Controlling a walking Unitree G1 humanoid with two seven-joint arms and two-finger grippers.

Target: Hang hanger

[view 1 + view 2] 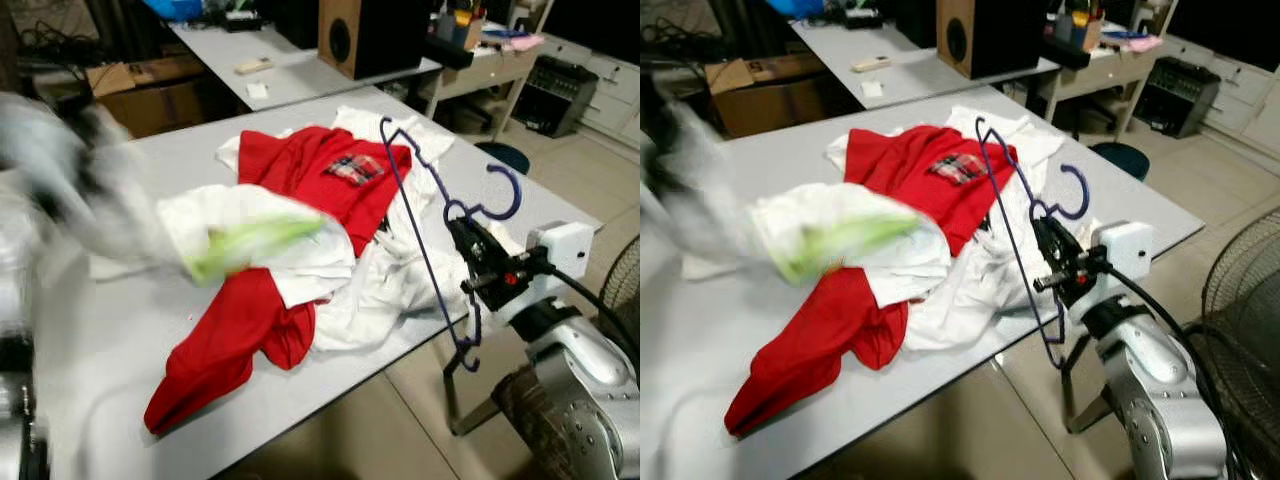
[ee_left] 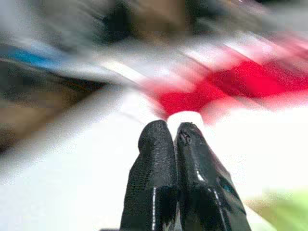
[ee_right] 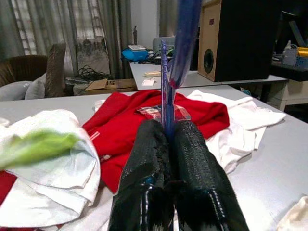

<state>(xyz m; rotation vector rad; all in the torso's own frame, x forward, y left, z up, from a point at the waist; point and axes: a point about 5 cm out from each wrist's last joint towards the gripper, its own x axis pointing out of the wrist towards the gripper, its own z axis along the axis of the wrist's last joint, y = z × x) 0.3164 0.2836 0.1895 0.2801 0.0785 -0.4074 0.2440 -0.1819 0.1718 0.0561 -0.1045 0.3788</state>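
A grey table (image 1: 120, 360) runs across the middle of the frame, heaped with clothing: a red shirt (image 1: 300, 210) with a plaid patch on its chest, and white garments (image 1: 390, 280) beneath and beside it. Behind it at the top stands a second table (image 1: 290, 75) bearing a wooden speaker (image 1: 345, 35), with a cardboard box (image 1: 150, 90) in the upper left. The floor at lower right is pale tile, and a fan grille (image 1: 1240, 300) shows at the right edge of the right eye view.

The right gripper (image 1: 478, 262) sits at centre right, just off the table's near edge, its black fingers pressed together on the blue hanger (image 1: 425, 235). The hanger is raised above the clothes; its long axis slants from upper left to lower right, one end curling over the red shirt, the other below the table edge, with the hook (image 1: 505, 190) arching to the upper right.

The right wrist view shows what the head views cannot: the fingers (image 3: 192, 173) pinching the thin blue wire between them, plus curtains and a sofa far behind.

The left gripper (image 2: 173, 139) appears in its wrist view with both fingertips closed on a piece of something white between them, over a blurred white and red cloth. In the head views the left arm (image 1: 60, 170) is a grey smear at left, beside a white cloth with a green streak (image 1: 250, 245).
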